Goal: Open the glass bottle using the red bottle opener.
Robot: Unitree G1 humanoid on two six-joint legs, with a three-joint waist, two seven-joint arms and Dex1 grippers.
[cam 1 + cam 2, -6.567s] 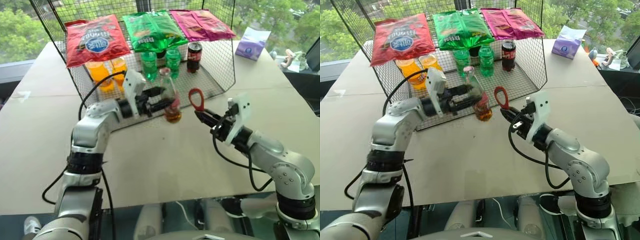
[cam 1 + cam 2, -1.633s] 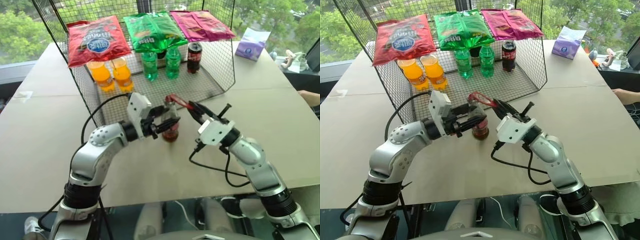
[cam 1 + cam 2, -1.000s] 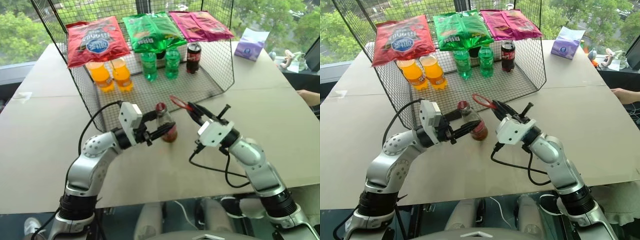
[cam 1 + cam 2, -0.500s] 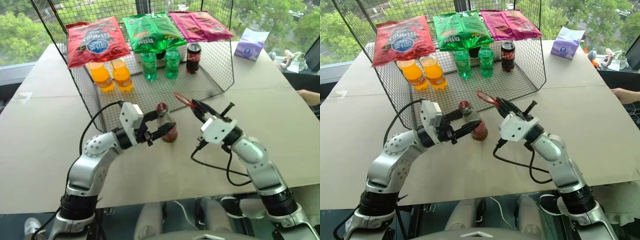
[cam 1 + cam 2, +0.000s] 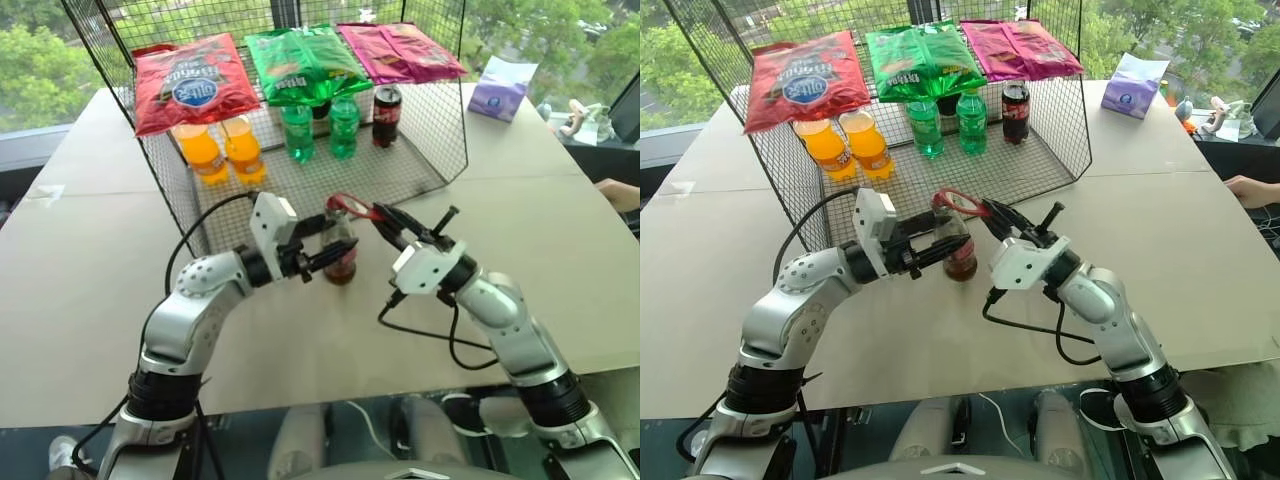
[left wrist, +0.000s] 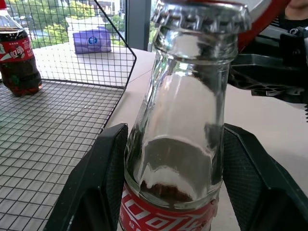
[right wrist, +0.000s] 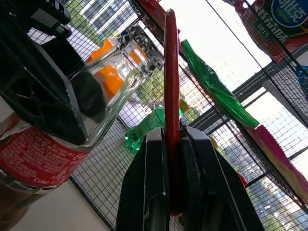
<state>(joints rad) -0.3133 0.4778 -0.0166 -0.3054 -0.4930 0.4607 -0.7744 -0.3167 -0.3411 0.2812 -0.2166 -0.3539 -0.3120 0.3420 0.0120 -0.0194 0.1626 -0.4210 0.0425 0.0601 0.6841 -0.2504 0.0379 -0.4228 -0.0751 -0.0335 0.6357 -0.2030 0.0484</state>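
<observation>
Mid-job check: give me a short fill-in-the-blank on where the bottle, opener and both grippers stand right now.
1. The left gripper holds the glass bottle standing on the ____.
2. The right gripper is shut on the handle of the red bottle ____.
3. The opener's ring sits over the bottle's ____, which is still on.
4. The orange drinks stand inside the wire ____.

Missing words: table; opener; cap; basket
</observation>
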